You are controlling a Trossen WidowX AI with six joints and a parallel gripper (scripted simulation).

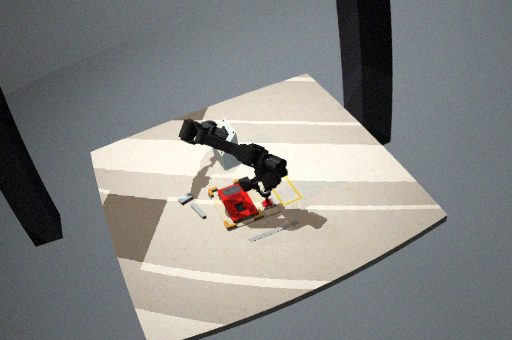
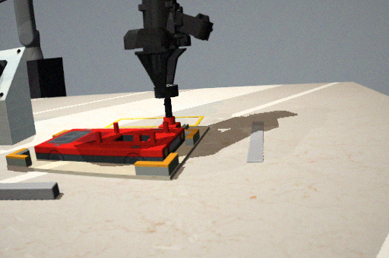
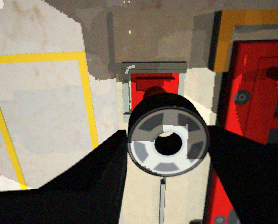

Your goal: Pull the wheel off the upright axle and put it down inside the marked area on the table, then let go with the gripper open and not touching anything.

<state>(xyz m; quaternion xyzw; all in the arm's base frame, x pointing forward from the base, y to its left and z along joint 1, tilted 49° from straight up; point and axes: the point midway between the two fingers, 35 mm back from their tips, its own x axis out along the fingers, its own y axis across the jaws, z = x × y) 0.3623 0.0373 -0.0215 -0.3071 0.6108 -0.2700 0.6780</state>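
My gripper points straight down and is shut on the wheel, a dark tyre with a grey spoked hub. It holds the wheel up at the top of the thin dark upright axle, above the axle's red mount at the end of the red car chassis. I cannot tell whether the wheel is clear of the axle tip. The marked area is a yellow outline on the table just beyond the chassis.
The chassis lies on a flat base with orange-topped grey corner blocks. Grey bars lie loose on the table. The arm's base stands at the left. A tall dark pillar stands at the table's far corner.
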